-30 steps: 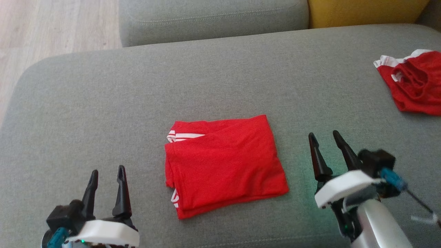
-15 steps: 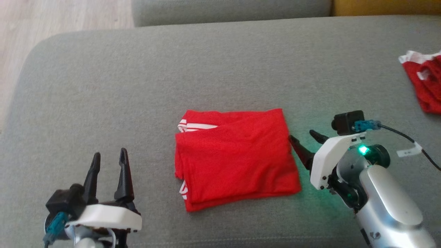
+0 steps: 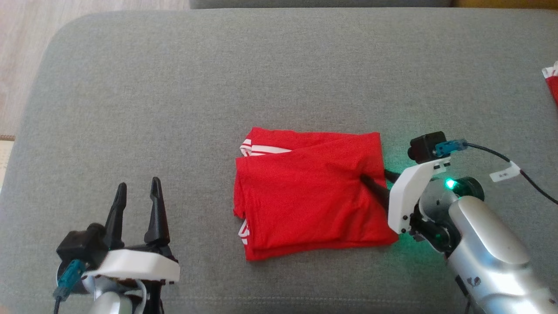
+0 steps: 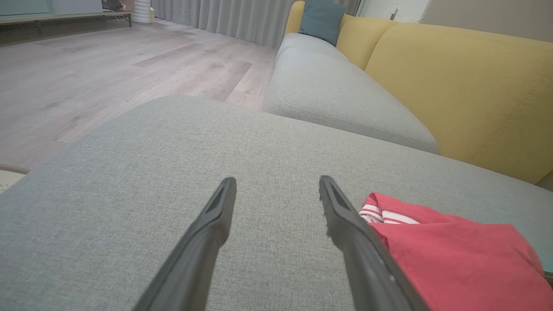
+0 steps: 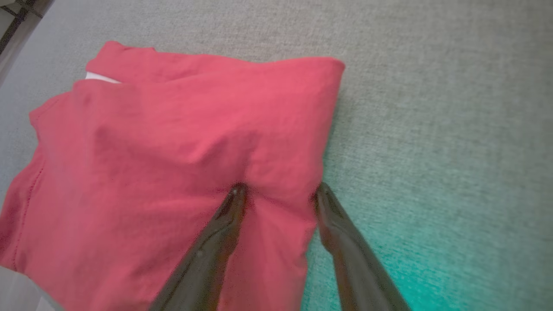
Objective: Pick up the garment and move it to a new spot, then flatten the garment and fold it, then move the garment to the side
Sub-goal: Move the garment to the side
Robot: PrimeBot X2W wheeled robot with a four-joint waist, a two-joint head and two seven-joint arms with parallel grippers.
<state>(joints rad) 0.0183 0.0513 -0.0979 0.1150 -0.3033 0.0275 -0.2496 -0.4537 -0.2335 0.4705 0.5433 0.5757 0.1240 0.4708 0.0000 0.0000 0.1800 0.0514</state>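
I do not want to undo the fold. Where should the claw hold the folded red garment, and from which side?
Take the folded red garment at its right edge, from the right: there the layers seem to meet in one fold, while loose hems lie at the left. The right claw straddles that edge, one finger on the cloth, one beside it.

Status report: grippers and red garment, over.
Right gripper open, fingers straddling right edge of folded garment. Left gripper open, clear of it. Second red garment far right, apart.
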